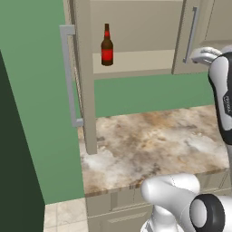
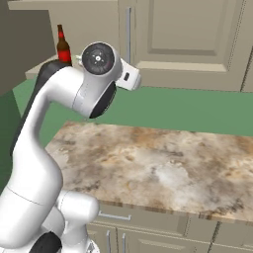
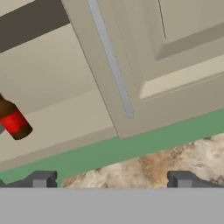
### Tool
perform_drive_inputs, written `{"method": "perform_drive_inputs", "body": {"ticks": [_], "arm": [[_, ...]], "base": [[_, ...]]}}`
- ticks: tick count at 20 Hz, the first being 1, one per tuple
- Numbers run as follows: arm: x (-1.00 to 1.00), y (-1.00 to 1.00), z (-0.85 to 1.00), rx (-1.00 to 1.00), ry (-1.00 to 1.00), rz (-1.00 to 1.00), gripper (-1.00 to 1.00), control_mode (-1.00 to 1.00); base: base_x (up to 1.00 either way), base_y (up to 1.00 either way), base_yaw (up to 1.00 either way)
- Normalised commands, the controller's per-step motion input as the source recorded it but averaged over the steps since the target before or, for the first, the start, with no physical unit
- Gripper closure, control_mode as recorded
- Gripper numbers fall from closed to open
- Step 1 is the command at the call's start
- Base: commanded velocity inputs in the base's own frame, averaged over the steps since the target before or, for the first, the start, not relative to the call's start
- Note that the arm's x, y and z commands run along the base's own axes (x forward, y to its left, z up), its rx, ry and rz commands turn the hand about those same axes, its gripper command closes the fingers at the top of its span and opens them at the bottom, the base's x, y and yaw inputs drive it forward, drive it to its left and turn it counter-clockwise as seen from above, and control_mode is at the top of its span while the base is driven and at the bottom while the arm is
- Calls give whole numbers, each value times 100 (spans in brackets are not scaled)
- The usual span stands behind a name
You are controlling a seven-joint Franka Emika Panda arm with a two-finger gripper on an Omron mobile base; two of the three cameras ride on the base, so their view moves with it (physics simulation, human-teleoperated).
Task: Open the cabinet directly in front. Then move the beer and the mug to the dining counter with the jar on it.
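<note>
The beige wall cabinet (image 1: 131, 27) has its left door (image 1: 85, 81) swung out toward me, and its right door (image 3: 175, 52) is closed. The beer (image 1: 107, 45), a dark brown bottle with a red label, stands upright on the shelf (image 1: 136, 61) inside; it also shows as the beer (image 2: 63, 47) and the beer (image 3: 13, 120). My gripper (image 3: 111, 181) is open with nothing between its fingertips (image 3: 41, 179). It hangs in front of the closed door's grey handle (image 3: 111, 65), apart from it. The mug, the dining counter and the jar are out of view.
Below the cabinet lies a short marble worktop (image 1: 154, 140) with beige drawers (image 2: 148, 225) under it. A green wall (image 1: 136, 93) runs between them. A dark tall panel (image 1: 13, 158) stands at the far left. The open door's handle (image 1: 68, 77) juts out to the left.
</note>
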Motion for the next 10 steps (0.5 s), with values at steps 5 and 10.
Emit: {"method": "perform_drive_inputs", "body": {"ticks": [5, 10], "arm": [[44, -4, 0, 7, 0, 0, -100, -100], [45, -6, 0, 6, 0, 0, -100, -100]], "base": [[0, 0, 0], [0, 0, 0]]}}
